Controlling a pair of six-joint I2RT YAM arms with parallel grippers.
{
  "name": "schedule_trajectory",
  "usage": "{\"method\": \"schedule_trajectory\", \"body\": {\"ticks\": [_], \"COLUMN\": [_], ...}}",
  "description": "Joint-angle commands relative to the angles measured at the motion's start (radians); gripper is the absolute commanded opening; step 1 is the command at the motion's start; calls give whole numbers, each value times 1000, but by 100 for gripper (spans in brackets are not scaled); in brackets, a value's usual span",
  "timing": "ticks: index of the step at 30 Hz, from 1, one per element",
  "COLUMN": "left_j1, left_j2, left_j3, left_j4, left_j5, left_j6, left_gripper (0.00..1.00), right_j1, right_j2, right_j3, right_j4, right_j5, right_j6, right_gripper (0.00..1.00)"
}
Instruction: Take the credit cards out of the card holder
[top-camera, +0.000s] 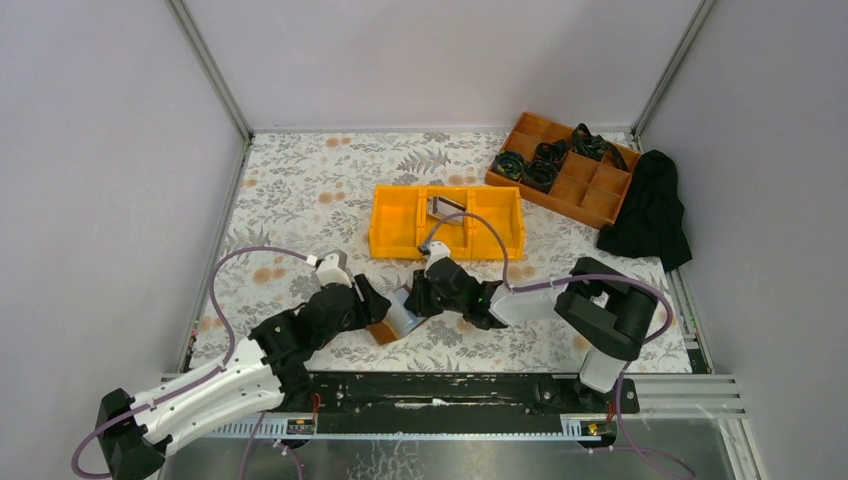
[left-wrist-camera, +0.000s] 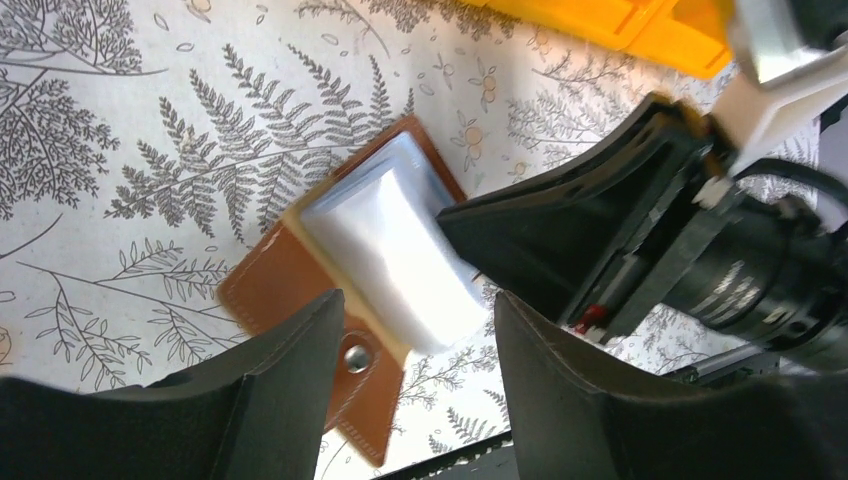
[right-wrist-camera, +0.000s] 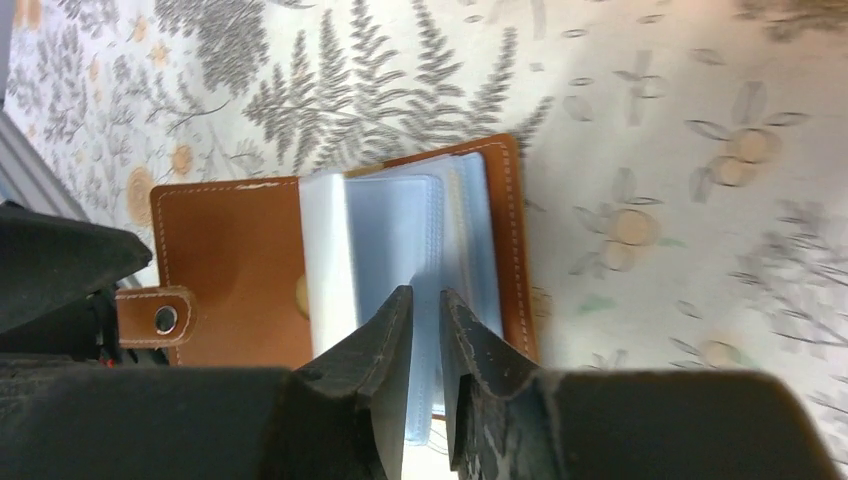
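The brown leather card holder lies open on the floral cloth between my two grippers. In the right wrist view its cover and snap tab lie to the left, and clear plastic sleeves fan up from it. My right gripper is shut on the edge of one sleeve. My left gripper is open just beside the holder, over its snap tab, holding nothing. A silvery-grey card with a dark edge lies in the orange bin. I cannot tell whether any cards are in the sleeves.
An orange divided bin stands behind the grippers at mid table. A brown compartment tray with dark coiled items stands at the back right, with a black cloth beside it. Grey walls enclose the table.
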Motion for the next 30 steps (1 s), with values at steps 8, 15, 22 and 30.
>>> {"method": "schedule_trajectory", "body": {"ticks": [8,15,22,30], "left_j1": [3,3,4,5], "left_j2": [19,0,117,217], "left_j3": [-7,-28,-112,-130], "left_j4": [33,21,92,176], "left_j5": [8,56,109,97], "left_j6": [5,10,-21,-7], "left_gripper": [64,63,47,15], "right_j1": [-93,-93,-93,-92], "right_j2": [-141,-103,-136,-203], "right_j3": [-71,-74,-77,-84], "right_j4": [-115,-65,-70,-79], "right_j5": [53,7,7,-19], "right_j6": [-42,-22,-29,-43], "right_gripper": [23,23,24,26]}}
